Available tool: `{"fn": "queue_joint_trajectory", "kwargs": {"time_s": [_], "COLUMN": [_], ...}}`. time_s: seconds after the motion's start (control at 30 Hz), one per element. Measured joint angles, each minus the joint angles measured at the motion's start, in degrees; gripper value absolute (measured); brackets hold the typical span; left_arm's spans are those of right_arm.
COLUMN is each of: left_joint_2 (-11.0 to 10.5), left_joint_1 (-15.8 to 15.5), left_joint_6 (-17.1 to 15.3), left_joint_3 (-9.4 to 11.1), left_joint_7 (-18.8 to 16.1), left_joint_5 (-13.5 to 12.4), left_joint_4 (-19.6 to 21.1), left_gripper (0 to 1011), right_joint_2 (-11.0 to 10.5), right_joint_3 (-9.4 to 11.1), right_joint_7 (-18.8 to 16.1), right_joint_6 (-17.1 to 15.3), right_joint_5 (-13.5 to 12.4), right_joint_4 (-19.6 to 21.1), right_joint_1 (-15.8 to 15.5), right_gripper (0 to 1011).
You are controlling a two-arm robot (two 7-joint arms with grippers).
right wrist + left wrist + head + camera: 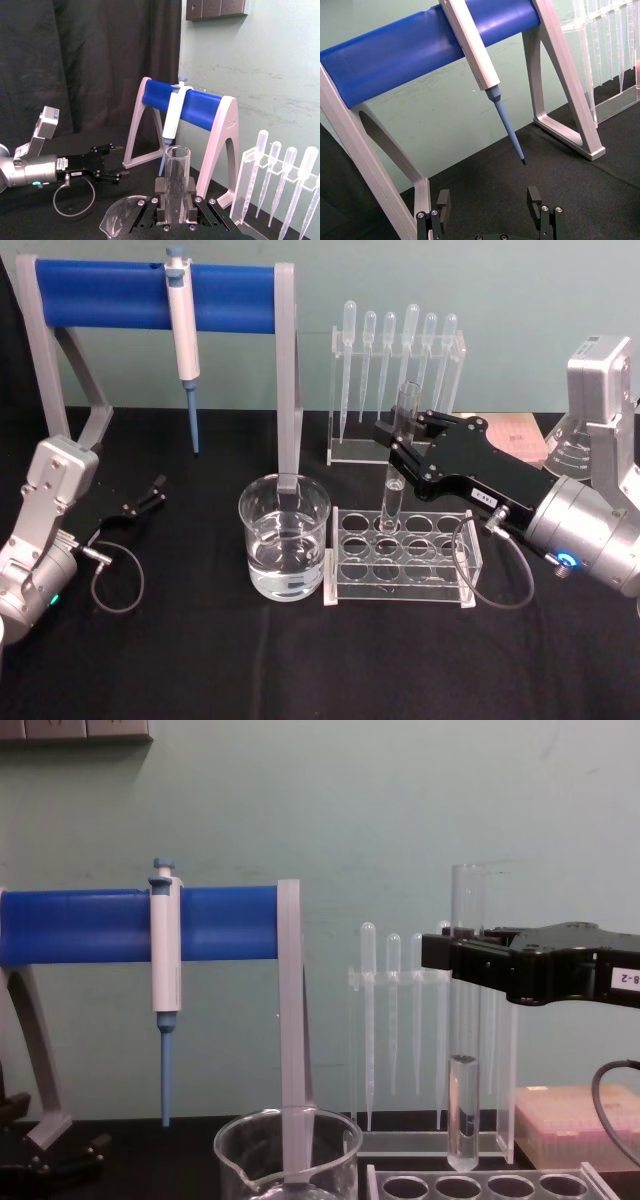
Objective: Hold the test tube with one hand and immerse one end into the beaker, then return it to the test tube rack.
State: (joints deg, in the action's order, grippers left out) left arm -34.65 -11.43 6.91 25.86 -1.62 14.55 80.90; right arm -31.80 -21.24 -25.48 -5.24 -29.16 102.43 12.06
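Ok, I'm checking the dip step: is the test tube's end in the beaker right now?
No, the right gripper holds the test tube upright at the rack, apart from the beaker.

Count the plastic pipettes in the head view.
6 pipettes, hanging in one row in the clear stand behind the test tube rack. The right gripper, holding the test tube, covers some tips; none seems hidden. Left gripper idles left.
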Motion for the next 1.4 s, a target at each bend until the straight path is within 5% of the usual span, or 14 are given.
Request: {"fn": "queue_joint_trajectory", "kwargs": {"time_s": [1.4], "left_joint_2": [0.00], "left_joint_1": [0.00], "left_joint_6": [0.00], "left_joint_3": [0.00], "left_joint_7": [0.00], "left_joint_5": [0.00], "left_joint_4": [0.00], "left_gripper": [1000], "right_joint_2": [0.00], "right_joint_3": [0.00], "right_joint_7": [0.00], "right_joint_6": [0.00], "right_joint_5": [0.00], "right_joint_4": [0.00], "right_joint_1": [0.00], "right_gripper": [226]}}
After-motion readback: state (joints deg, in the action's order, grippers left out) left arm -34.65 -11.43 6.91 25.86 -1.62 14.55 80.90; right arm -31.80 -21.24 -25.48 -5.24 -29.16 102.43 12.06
